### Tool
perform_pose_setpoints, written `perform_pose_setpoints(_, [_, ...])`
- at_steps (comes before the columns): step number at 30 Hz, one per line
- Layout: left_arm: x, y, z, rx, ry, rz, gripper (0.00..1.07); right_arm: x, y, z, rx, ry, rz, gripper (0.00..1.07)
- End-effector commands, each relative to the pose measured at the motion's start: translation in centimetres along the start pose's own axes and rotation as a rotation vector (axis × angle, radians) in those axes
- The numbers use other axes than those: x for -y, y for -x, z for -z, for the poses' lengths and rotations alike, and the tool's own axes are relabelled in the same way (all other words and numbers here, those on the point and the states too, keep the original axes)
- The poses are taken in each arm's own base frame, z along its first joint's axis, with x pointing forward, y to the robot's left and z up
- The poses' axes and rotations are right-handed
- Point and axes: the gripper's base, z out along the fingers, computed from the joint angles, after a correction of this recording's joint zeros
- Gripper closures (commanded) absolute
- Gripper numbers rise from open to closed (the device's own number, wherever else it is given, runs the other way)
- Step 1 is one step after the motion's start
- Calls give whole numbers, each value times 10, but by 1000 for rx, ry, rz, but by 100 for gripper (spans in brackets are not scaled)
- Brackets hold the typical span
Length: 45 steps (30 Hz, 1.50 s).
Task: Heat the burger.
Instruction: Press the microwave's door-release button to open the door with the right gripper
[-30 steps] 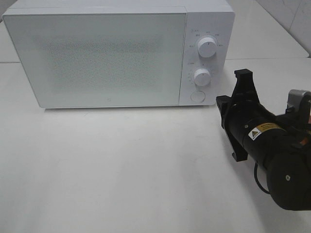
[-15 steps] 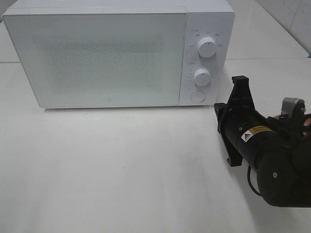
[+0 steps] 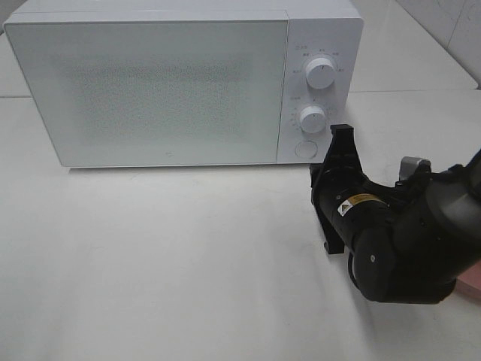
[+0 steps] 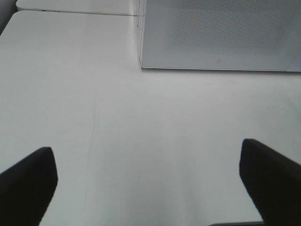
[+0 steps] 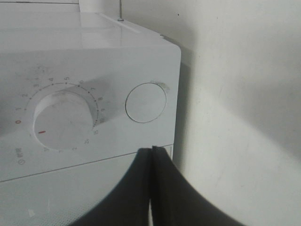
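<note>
One shut microwave (image 3: 150,90), contents hidden; right claw (image 5: 151,150) together near its round button (image 5: 146,102), left claw (image 4: 146,157) wide apart.

Open tabletop (image 3: 165,263) before the shut microwave door (image 3: 150,90); right gripper (image 3: 342,131) beside its button (image 3: 305,149).

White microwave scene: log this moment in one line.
white box-shaped microwave: door shut | black right gripper: shut, facing round white button | burger: unseen
</note>
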Motion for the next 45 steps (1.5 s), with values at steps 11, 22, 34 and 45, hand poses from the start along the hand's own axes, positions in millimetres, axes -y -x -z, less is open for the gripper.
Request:
perform_pose_setpoints(11, [0,-1,0,2,0,4,9,-6,-4,-31,9,-18,-42,107])
perform_pose_setpoints(22, [0,-1,0,2,0,4,9,-20,0,-51,32,-10,-12,107])
perform_pose_setpoints(34, [0,-1,0,2,0,4,9,-9,-2,-68,43,-51,-24,107])
perform_pose_setpoints(45, [0,-1,0,2,0,4,9,-13,0,-70,34,-5,-3,107])
